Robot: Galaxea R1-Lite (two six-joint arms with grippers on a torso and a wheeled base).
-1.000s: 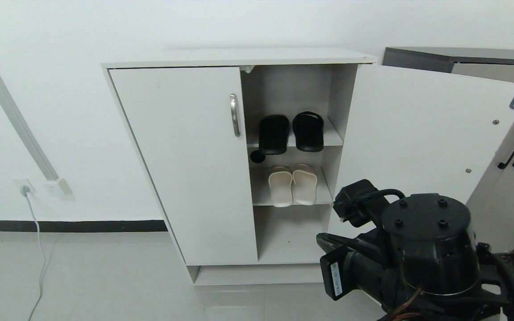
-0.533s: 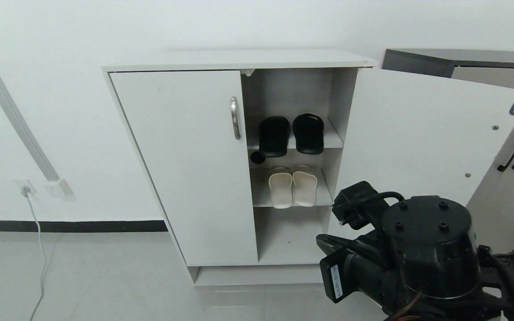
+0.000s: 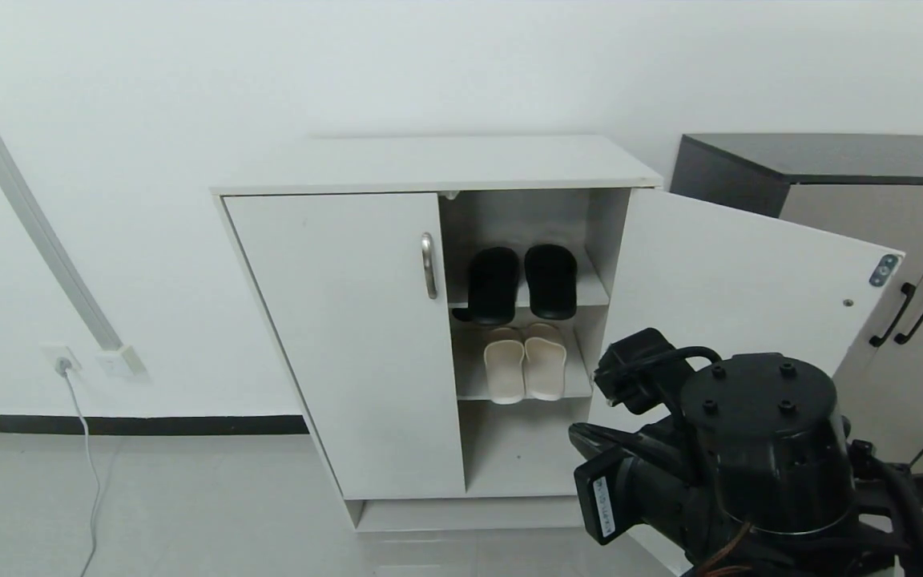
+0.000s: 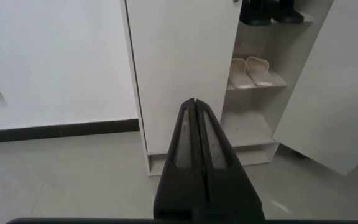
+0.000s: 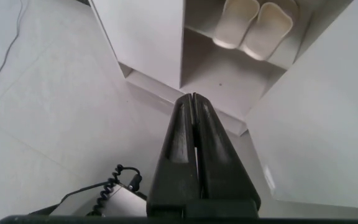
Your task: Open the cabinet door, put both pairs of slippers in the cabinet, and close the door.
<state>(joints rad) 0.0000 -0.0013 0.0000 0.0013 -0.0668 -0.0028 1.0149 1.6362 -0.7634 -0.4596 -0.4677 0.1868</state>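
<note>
Left gripper (image 4: 194,104), right gripper (image 5: 193,98) both clamped empty, cabinet (image 3: 445,160) open (right door (image 3: 734,272)), black slippers (image 3: 522,282) shelved above cream slippers (image 3: 525,362).

Tool: right tool (image 5: 193,99) hangs above the floor (image 5: 55,118) in front of the cabinet (image 5: 219,84), its fingers (image 5: 180,134) pressed together with nothing between them.
Slippers: cream slippers (image 5: 257,22) lie side by side on a cabinet shelf, touching each other.
Doors: one door (image 5: 145,31) lies flush; the swung-out door (image 5: 328,124) stands beside the tool.
Floor: pale tiles, a coiled black cable (image 5: 114,180) and a thin white cord (image 5: 4,59).
</note>
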